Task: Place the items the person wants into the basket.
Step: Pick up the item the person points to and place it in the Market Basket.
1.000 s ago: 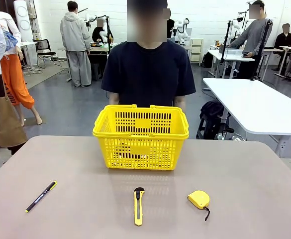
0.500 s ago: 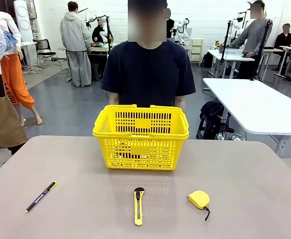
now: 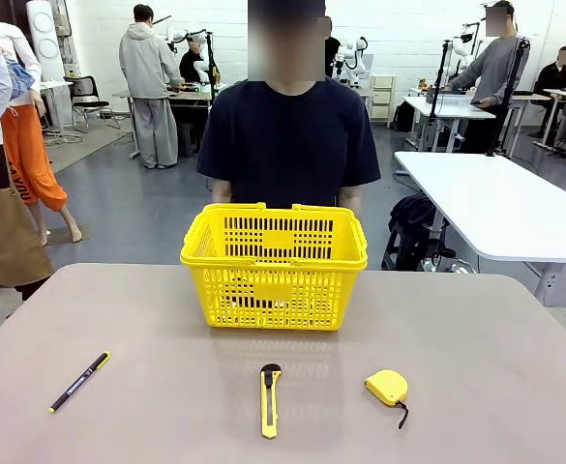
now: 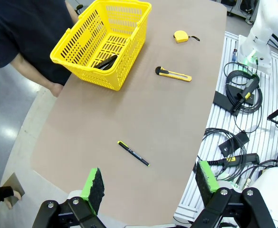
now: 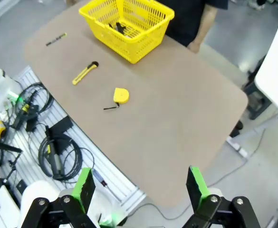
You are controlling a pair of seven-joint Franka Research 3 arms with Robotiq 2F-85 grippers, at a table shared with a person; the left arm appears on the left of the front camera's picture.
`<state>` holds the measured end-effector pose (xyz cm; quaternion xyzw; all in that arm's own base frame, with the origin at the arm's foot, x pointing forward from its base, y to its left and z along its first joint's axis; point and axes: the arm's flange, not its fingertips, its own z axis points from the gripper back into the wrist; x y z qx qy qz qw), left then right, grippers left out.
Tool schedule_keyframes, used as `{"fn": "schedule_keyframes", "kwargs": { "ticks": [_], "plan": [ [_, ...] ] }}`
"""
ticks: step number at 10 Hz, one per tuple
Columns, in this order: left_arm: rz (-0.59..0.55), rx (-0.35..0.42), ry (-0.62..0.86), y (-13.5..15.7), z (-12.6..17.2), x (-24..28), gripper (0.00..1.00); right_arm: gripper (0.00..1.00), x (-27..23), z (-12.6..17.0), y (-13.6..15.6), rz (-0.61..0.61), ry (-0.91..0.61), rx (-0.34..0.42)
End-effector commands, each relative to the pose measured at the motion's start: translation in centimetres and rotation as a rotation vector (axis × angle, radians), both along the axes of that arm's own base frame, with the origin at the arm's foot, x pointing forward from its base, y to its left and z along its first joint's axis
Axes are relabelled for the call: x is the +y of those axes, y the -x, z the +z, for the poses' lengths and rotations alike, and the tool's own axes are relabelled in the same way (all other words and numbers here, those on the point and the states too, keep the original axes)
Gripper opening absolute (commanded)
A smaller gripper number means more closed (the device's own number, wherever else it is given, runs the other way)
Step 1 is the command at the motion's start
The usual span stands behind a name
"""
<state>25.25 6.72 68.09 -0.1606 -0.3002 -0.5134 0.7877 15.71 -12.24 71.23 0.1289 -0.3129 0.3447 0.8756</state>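
The yellow basket (image 3: 273, 295) stands at the far middle of the table, in front of the person (image 3: 292, 135) in a dark T-shirt, whose arms hang down. A dark stapler (image 4: 105, 61) lies inside the basket (image 4: 129, 54). The yellow tape measure (image 3: 387, 387) rests on the near right of the table, also seen from both wrists (image 4: 180, 36) (image 5: 121, 95). My left gripper (image 4: 149, 180) hovers open high over the table's left end. High off the right end, my right gripper (image 5: 139, 186) is open too. Neither holds anything.
A yellow-and-black utility knife (image 3: 270, 399) lies near the front middle, a thin black pen (image 3: 79, 381) at the near left. Cables and boxes (image 4: 238, 95) sit on the rail along the robot's side. A white table (image 3: 495, 203) stands to the right.
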Motion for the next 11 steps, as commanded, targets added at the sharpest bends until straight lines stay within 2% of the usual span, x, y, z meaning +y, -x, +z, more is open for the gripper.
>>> {"fn": "schedule_keyframes", "kwargs": {
  "ticks": [1,2,4,6,8,9,11],
  "plan": [
    [-0.006,-0.003,0.006,0.1,0.0,0.0,1.00,1.00,-0.7,-0.8,-1.0,0.033,-0.019,-0.028],
    [-0.006,-0.003,0.006,0.1,0.0,0.0,1.00,1.00,-0.8,-1.2,-1.6,0.057,-0.026,-0.053],
    [-0.006,-0.003,0.006,0.1,0.0,0.0,1.00,1.00,-0.8,-1.7,-3.3,0.084,-0.037,-0.057],
    [-0.006,-0.003,0.006,0.1,0.0,0.0,1.00,1.00,-0.4,-1.9,-4.7,0.138,-0.053,-0.108],
    [-0.006,-0.003,0.006,0.1,0.0,0.0,1.00,1.00,0.4,-2.3,-6.3,0.134,-0.073,-0.161],
    [-0.006,-0.003,0.006,0.1,0.0,0.0,1.00,1.00,-0.4,-1.5,-4.3,0.114,-0.038,-0.096],
    [-0.006,-0.003,0.006,0.1,0.0,0.0,1.00,1.00,-0.4,-1.5,-4.3,0.114,-0.038,-0.096]
  ]
}}
